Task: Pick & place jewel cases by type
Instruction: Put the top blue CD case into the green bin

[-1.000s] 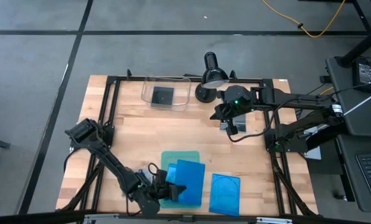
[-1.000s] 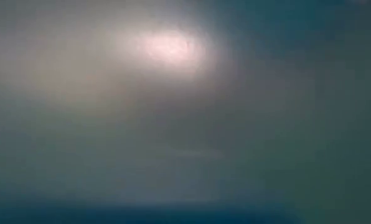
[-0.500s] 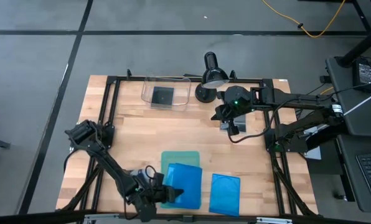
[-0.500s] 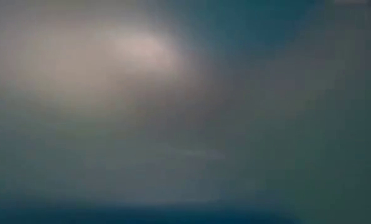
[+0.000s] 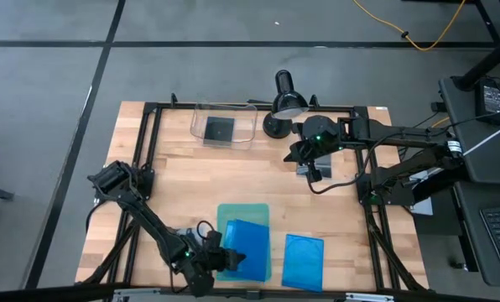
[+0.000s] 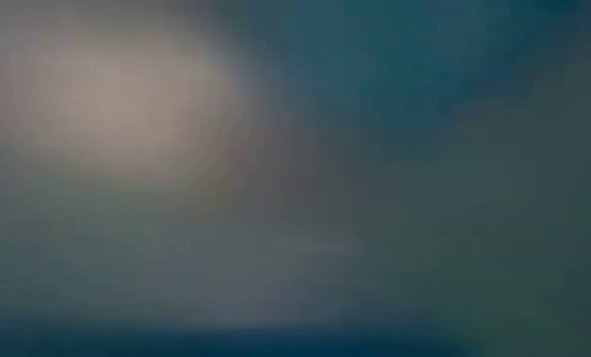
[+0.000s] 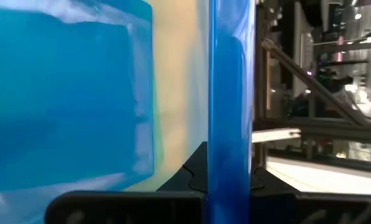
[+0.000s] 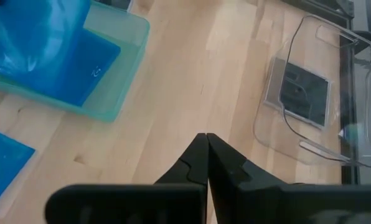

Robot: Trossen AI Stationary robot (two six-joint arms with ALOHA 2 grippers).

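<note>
My left gripper (image 5: 222, 258) sits near the table's near edge, shut on a translucent blue jewel case (image 5: 252, 247) that is over the pale-green tray (image 5: 233, 211). In the left wrist view this case (image 7: 232, 93) shows edge-on, and a second blue case (image 7: 67, 93) lies flat in the tray. A third blue case (image 5: 303, 260) lies flat on the table to the tray's right. A dark square case (image 5: 220, 129) lies in the clear bin (image 5: 223, 126) at the far edge. My right gripper (image 5: 312, 174) hangs shut and empty right of the table's middle. Mostly grey-green blur fills the low view. My left gripper pinches the blue case between its two fingers at the edge nearest the table's left (image 7: 231, 155). The fingers come from the table's left, roughly level. The case reaches out over the tray, and I cannot tell whether its far part rests there.
A black desk lamp (image 5: 285, 96) stands at the far edge beside the bin. Black frame rails run along the table's edges. Bare wood lies between the bin and the tray (image 8: 120, 81). In the right wrist view, the bin (image 8: 310, 106) holds the dark case (image 8: 304, 93).
My left gripper has drawn the blue case slightly toward the table's left. The case is still skewed to the tray. The right arm has kept still.
</note>
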